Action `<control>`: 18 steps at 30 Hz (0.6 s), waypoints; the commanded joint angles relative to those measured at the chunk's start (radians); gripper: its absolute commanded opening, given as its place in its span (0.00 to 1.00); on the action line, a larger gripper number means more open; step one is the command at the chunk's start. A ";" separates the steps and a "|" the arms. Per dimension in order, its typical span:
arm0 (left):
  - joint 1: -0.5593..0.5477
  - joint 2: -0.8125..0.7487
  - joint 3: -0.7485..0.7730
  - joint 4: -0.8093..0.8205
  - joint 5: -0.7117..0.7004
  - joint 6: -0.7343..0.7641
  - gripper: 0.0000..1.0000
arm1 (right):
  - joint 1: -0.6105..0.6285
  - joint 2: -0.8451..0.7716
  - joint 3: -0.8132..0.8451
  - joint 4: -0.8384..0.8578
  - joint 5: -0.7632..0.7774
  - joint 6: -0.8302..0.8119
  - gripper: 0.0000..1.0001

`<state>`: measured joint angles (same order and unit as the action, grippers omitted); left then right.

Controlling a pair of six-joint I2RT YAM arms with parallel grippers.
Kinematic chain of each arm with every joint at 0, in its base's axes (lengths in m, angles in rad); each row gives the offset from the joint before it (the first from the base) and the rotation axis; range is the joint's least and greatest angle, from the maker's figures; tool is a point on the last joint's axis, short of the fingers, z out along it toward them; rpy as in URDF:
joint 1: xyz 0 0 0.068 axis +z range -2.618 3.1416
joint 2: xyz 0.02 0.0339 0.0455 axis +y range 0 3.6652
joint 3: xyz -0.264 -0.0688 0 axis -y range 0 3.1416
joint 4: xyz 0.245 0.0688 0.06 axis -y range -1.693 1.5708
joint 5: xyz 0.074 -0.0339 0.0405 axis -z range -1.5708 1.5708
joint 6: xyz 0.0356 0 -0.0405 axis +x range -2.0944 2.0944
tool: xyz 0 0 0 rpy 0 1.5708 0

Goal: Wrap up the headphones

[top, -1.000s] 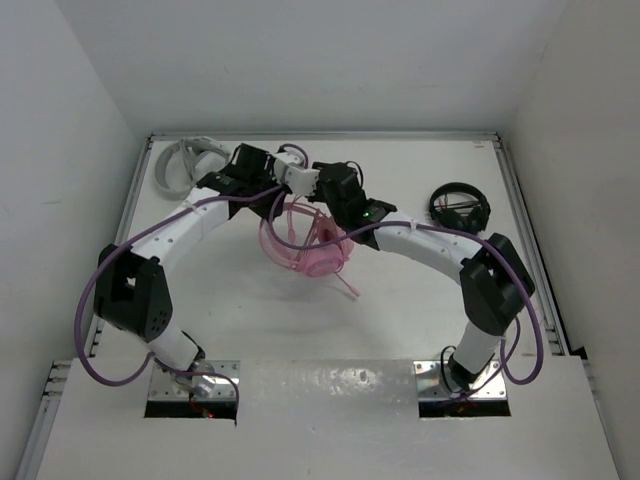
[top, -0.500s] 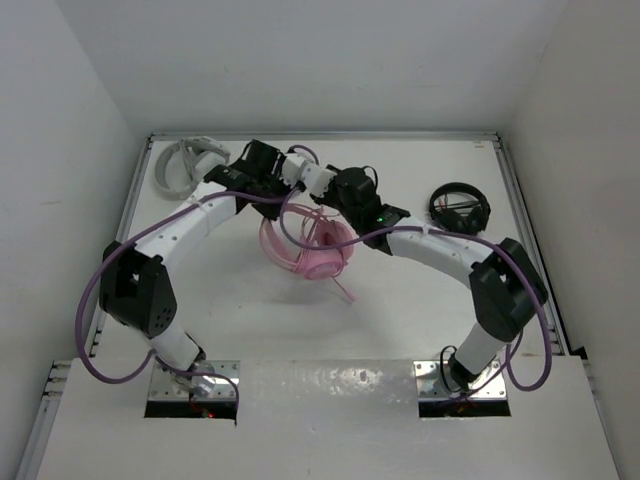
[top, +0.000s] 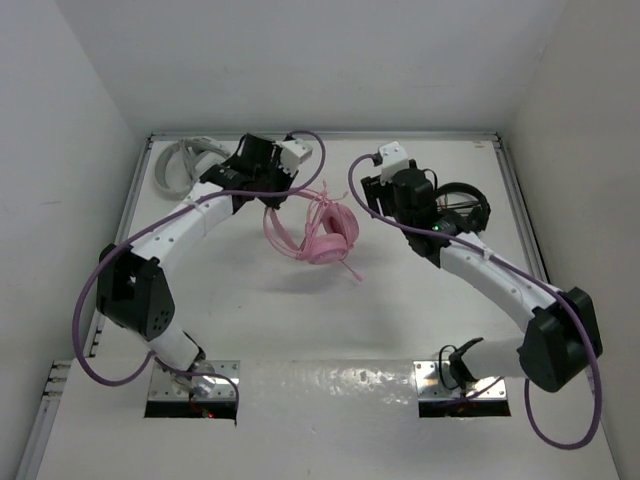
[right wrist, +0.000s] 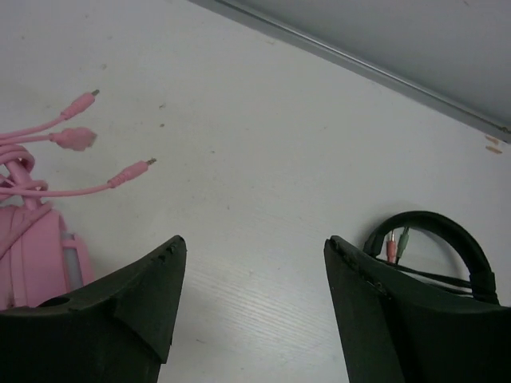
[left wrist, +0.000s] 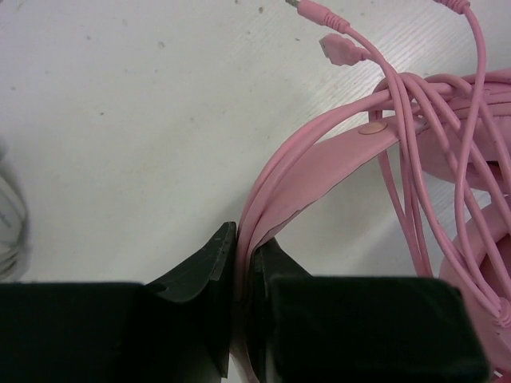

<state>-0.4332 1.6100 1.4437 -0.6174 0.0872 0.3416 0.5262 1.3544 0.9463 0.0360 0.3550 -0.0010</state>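
Left wrist view: my left gripper (left wrist: 239, 243) is clamped on the headband of the headphones (left wrist: 335, 155), with the cable (left wrist: 403, 191) looped over the band. From above, the headset is mid-table (top: 400, 310), between my arms. My right gripper (right wrist: 251, 247) is spread wide, holding nothing, near the black headphones (right wrist: 447, 239).

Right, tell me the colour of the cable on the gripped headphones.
The cable is pink, like the headband; left wrist view shows it best.

Right claw (right wrist: 253, 241) pulled away from headphones (top: 325, 232) — rightward.
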 commanded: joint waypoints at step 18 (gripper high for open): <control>0.212 0.434 0.335 0.360 0.275 -0.332 0.00 | -0.035 -0.172 -0.101 -0.071 0.078 0.110 0.74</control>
<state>-0.2523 1.9667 1.6413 -0.3412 0.2832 0.0998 0.4938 1.1797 0.8551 -0.0319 0.4217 0.0990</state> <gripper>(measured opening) 0.096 0.734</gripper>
